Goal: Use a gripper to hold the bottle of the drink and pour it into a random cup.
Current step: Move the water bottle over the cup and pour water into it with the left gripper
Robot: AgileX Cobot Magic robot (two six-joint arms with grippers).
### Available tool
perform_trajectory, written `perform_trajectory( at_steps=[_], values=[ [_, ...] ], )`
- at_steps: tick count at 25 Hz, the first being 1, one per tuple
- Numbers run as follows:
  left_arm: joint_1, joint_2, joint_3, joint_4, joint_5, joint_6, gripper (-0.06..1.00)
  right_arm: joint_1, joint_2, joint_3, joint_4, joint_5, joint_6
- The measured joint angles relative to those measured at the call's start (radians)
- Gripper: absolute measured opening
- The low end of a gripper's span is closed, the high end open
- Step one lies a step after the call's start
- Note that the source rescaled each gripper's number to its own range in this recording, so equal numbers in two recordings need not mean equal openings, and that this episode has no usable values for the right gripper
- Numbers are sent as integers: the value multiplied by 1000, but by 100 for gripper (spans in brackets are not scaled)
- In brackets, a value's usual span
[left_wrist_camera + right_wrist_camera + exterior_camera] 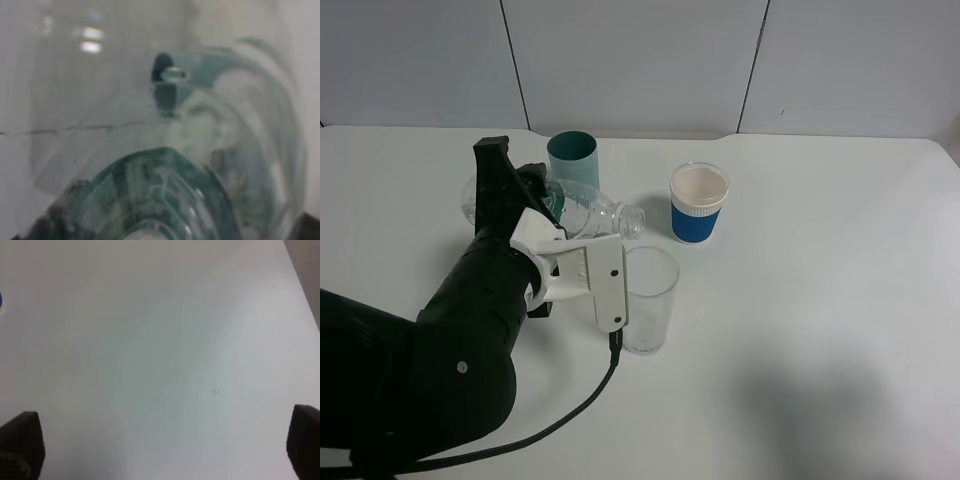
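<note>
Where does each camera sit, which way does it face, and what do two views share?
Exterior high: mounted high, looking down on the white table; shows the left arm, its left gripper holding the bottle tilted toward the clear cup.
Left wrist: on the left arm, close against the bottle, blurred; dark jaw tips visible at the bottom corners.
Right wrist: faces down at the table; the right gripper shows dark fingertips, wide apart.
Shared: exterior and left wrist both show the bottle.
</note>
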Motion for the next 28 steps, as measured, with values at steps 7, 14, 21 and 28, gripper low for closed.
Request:
perform_trajectory(
  at_steps=[7,14,21,28],
  values=[
    [0,0,0,0,75,50,0,0,0,0,0,0,0],
    [0,0,0,0,77,92,0,0,0,0,0,0,0],
    [0,0,0,0,78,125,0,0,0,0,0,0,0],
    [0,0,0,0,78,159,0,0,0,0,0,0,0]
  ],
)
